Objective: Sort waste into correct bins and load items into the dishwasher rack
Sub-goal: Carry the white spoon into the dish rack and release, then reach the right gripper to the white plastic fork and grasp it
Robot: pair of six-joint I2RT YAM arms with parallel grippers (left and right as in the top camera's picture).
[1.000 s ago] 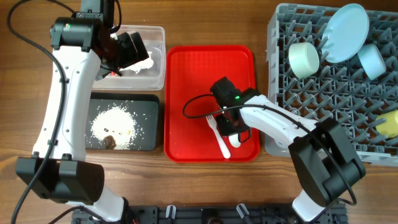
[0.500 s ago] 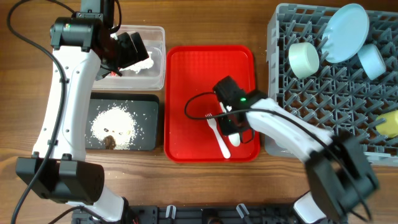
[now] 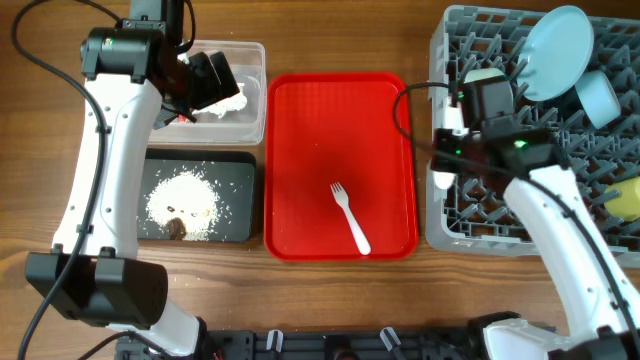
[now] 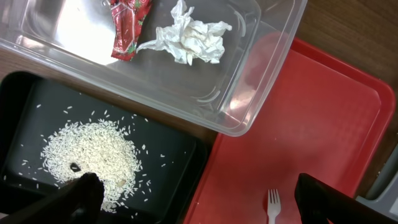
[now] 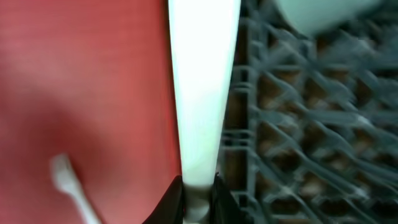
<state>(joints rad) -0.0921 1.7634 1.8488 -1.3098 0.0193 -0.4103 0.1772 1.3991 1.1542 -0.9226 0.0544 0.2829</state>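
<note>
My right gripper (image 5: 199, 193) is shut on the white spoon (image 5: 202, 74) and holds it over the left edge of the grey dishwasher rack (image 3: 520, 190); in the overhead view the gripper (image 3: 447, 152) is there too. The white fork (image 3: 350, 217) lies on the red serving tray (image 3: 300, 110). The rack holds the blue plate (image 3: 555, 50), pale green bowl (image 3: 488, 95), small blue bowl (image 3: 598, 98) and yellow cup (image 3: 625, 198). My left gripper (image 4: 202, 205) is open and empty above the clear tub (image 4: 261, 93), which holds the red wrapper (image 4: 127, 28) and napkin (image 4: 189, 34).
The black tray (image 3: 240, 200) in front of the tub holds rice crumbs (image 3: 185, 200) and a brown lump (image 3: 176, 229). The left arm rises along the table's left side. The right arm's base is at the front right.
My right gripper has lifted the spoon off the red tray and carried it right to the rack's left edge. The fork stays on the tray. The left arm has not moved.
</note>
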